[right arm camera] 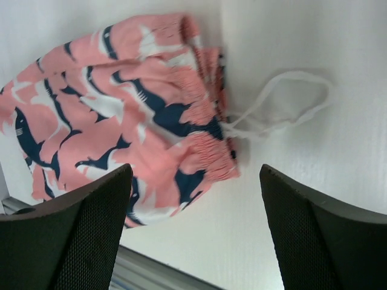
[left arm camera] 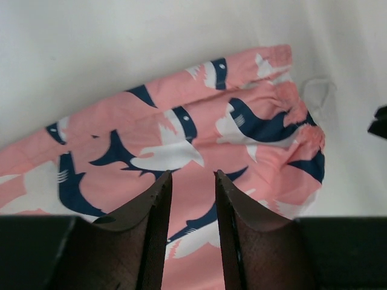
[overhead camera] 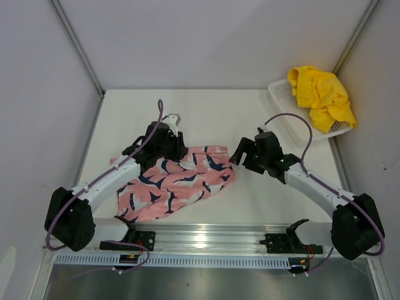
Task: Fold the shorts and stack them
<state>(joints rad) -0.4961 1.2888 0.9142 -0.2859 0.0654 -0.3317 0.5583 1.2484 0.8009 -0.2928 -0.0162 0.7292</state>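
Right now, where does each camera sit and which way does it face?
Top external: high behind the robot, looking down on the table; shows left arm, right arm, pink shorts, yellow shorts on the basket.
Left wrist: on the left arm, looking down past the left gripper, jaws apart, onto pink shorts.
Right wrist: on the right arm, looking down past the right gripper, jaws wide, at the waistband and white drawstring.
Shared: all three show the pink shorts.

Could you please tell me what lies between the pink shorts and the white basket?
In the top view, only the open right gripper stands between the pink shorts and the white basket; the tabletop there is otherwise bare.
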